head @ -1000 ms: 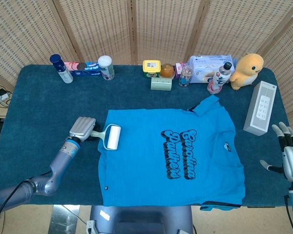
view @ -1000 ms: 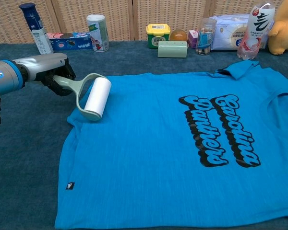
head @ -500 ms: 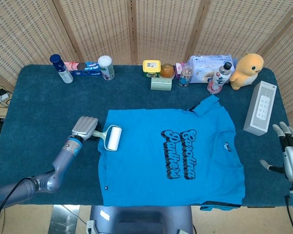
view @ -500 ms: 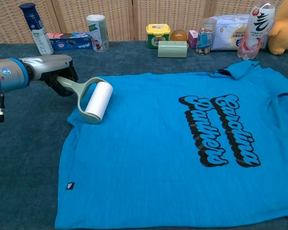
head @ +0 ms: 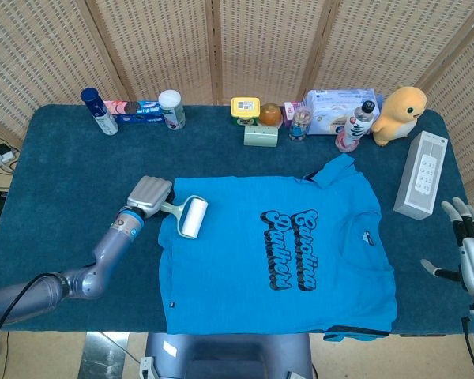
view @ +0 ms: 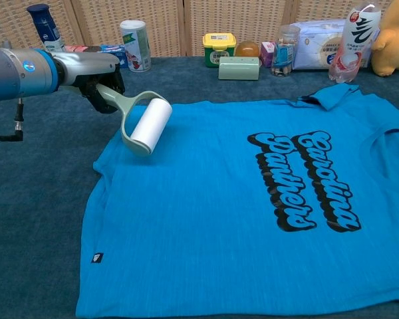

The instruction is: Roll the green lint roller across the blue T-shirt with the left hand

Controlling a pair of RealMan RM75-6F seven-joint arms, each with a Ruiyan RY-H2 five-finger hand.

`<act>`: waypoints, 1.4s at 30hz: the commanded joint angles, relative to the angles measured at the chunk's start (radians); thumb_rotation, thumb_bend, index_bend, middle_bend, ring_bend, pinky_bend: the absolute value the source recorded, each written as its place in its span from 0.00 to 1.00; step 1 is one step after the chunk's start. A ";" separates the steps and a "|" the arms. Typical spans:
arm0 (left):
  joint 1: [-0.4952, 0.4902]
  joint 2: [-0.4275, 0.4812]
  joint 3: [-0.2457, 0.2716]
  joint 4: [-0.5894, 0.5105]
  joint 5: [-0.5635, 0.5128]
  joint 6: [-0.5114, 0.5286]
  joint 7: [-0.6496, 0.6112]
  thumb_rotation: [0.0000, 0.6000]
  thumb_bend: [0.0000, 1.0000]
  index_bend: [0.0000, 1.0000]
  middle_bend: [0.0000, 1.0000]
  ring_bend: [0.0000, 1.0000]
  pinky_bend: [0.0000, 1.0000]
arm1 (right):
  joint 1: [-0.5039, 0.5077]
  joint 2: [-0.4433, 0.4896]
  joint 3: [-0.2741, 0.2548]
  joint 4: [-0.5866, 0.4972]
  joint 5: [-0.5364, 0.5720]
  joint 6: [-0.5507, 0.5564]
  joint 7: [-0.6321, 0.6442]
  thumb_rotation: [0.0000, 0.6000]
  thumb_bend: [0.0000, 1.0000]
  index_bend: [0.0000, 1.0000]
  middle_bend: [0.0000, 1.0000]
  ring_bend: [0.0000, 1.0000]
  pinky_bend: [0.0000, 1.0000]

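The blue T-shirt lies flat on the dark blue tablecloth, with black lettering on its chest. The green lint roller has its white drum just above the shirt's upper left corner, near the hem. My left hand grips the roller's green handle just off the shirt's left edge. My right hand hovers open at the table's right edge, away from the shirt, holding nothing.
A row of bottles, boxes and jars lines the table's back edge, with an orange plush Charmander at the right. A white box lies right of the shirt. Bare blue cloth stretches left of the shirt.
My left hand has moved right and a little toward the back, lifting the lint roller over the shirt's upper left part. The right hand has not moved.
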 commanded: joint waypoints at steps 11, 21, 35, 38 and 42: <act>-0.130 -0.068 0.025 0.064 -0.253 -0.027 0.098 1.00 0.90 1.00 0.93 0.84 0.98 | 0.002 0.010 0.001 0.008 0.004 -0.015 0.044 1.00 0.00 0.07 0.00 0.00 0.00; -0.139 -0.055 0.049 0.063 -0.306 0.006 0.097 1.00 0.90 1.00 0.93 0.84 0.98 | 0.005 0.012 0.001 0.015 0.004 -0.024 0.064 1.00 0.00 0.07 0.00 0.00 0.00; -0.171 -0.109 0.069 0.130 -0.353 -0.009 0.111 1.00 0.90 1.00 0.93 0.84 0.98 | 0.007 0.012 0.000 0.016 0.008 -0.031 0.063 1.00 0.00 0.07 0.00 0.00 0.00; -0.180 -0.120 0.067 0.137 -0.362 -0.008 0.118 1.00 0.90 1.00 0.93 0.84 0.98 | 0.007 0.013 0.001 0.016 0.009 -0.031 0.066 1.00 0.00 0.07 0.00 0.00 0.00; -0.196 -0.137 0.063 0.144 -0.381 -0.002 0.129 1.00 0.90 1.00 0.93 0.84 0.98 | 0.006 0.017 0.002 0.017 0.011 -0.032 0.076 1.00 0.00 0.07 0.00 0.00 0.00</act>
